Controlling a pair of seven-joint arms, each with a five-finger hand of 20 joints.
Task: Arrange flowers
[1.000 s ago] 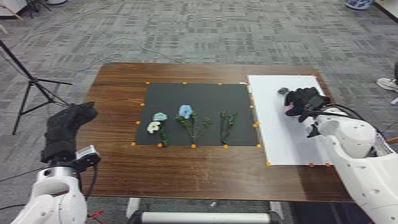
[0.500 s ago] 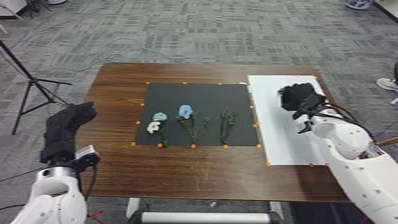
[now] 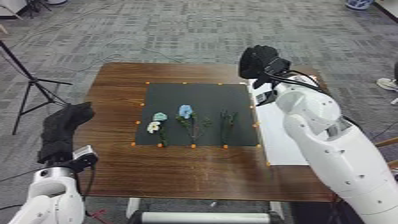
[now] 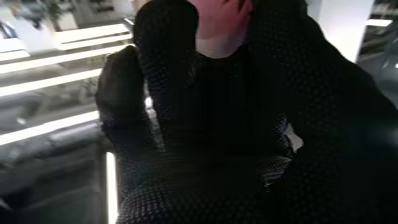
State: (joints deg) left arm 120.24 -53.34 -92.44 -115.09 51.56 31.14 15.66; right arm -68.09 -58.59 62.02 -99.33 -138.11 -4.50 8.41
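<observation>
Reading clock positions in the head view, with twelve o'clock at the far edge of the brown table (image 3: 124, 170). Holding the right hand (image 3: 258, 62) at one o'clock, raised at the far edge, with the white arm slanting in from five o'clock above the white board (image 3: 282, 145). In the right wrist view, extending the fingers (image 4: 164, 50) of the right hand mostly straight, with narrow gaps between. Showing a pink thing (image 4: 218, 30) amid those fingers, but being unable to tell a firm hold from simple nearness.

Resting the left hand (image 3: 67, 125) at nine o'clock, beside the table edge, with relaxed, lightly bent fingers pointing toward one o'clock and holding nothing.

Displaying the flowers on the dark mat (image 3: 178, 92), taking positions from the mat centre: placing the pale green flower (image 3: 160, 117) at nine o'clock, the white flower (image 3: 153, 127) just below at eight o'clock, and the blue flower (image 3: 186, 111) close to the centre, with stems running toward six o'clock. Lying at four o'clock, showing as a leafy green stem (image 3: 227, 120). Bordering the mat with small orange markers (image 3: 194, 146), and flanking at three o'clock with the white board.
</observation>
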